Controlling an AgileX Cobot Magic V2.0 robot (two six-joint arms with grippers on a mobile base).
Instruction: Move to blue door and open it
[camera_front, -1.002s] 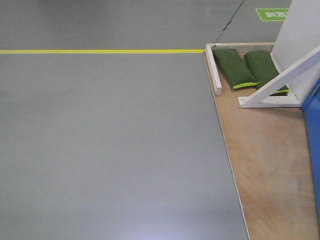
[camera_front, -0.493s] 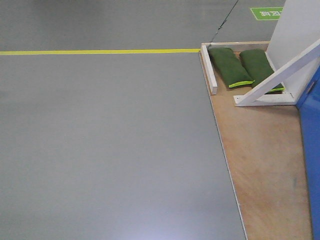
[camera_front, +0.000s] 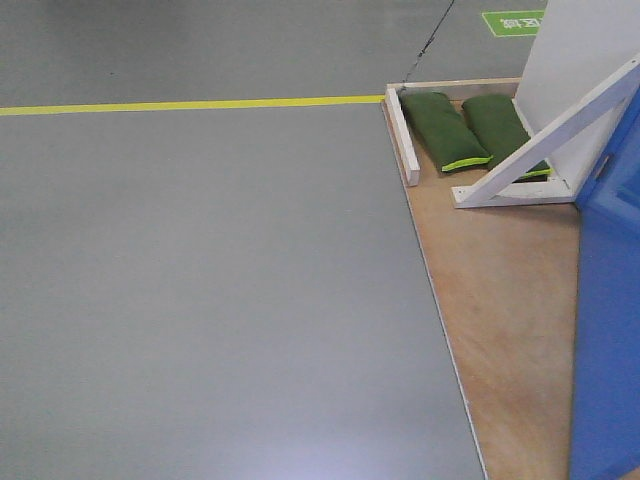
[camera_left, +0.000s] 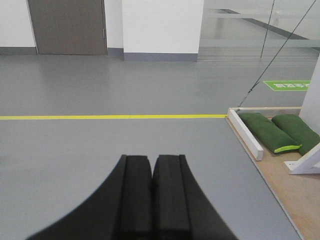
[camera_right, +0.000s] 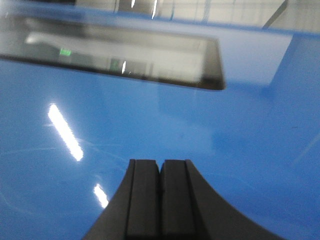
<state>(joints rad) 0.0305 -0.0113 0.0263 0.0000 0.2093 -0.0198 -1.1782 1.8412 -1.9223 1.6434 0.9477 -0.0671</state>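
A: What is seen, from the left?

B: A grey floor (camera_front: 200, 300) crossed by a yellow line (camera_front: 190, 103) is seen. Next comes a plywood base (camera_front: 500, 290) edged by a white rail (camera_front: 402, 135), where two green sandbags (camera_front: 440, 130) are laid beside a white brace (camera_front: 540, 140). The blue door (camera_front: 610, 320) is found at the far right edge, standing on that base.

A: And the claws?

B: The left claw (camera_left: 152, 200) is pressed fully together, nothing is held, and open floor is faced. The right claw (camera_right: 160, 200) is likewise closed on nothing. Its view is filled by the door's glossy face, so the door is judged to be near.

A: What could go wrong?

B: No handle is shown in any view, so a reach made blind could be landed on the flat panel. The base's edge could be caught by the wheels if the approach is cut tight, and the brace could be clipped. A lever cannot be gripped while the claw is shut.
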